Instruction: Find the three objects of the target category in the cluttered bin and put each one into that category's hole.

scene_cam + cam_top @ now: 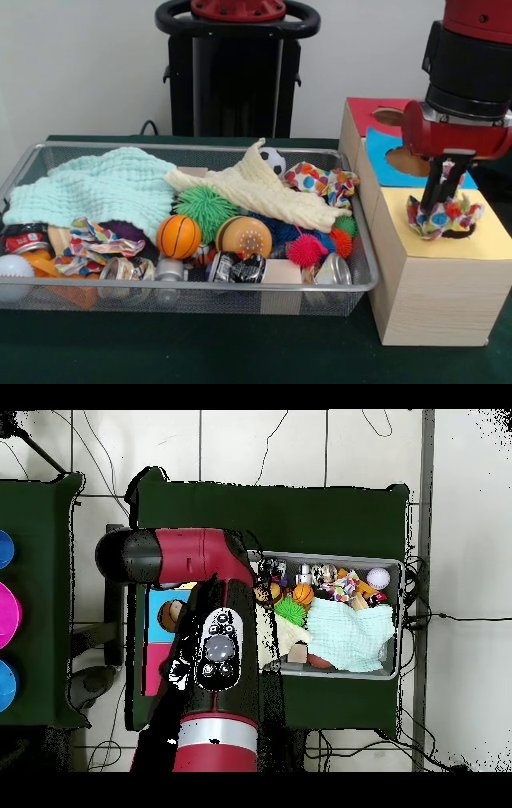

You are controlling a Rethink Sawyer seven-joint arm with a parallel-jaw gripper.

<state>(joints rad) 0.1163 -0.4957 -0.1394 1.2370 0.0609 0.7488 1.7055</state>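
Observation:
My gripper (439,202) hangs over the yellow panel (488,240) of the wooden box, at its dark hole (458,234). It looks shut on a polka-dot cloth (448,218), which is bunched at the hole's mouth. To the left, the wire bin (200,149) holds a similar polka-dot cloth (322,182), a patterned cloth strip (96,240), a mint cloth (96,188) and a cream cloth (256,192). In the overhead view the arm (205,646) hides the gripper and most of the box; the bin (392,564) lies to its right.
The box also has a red panel (370,112) and a blue panel (382,156), each with a hole. The bin also holds a basketball (178,236), spiky balls (206,206), a soccer ball (274,160) and cans (240,268).

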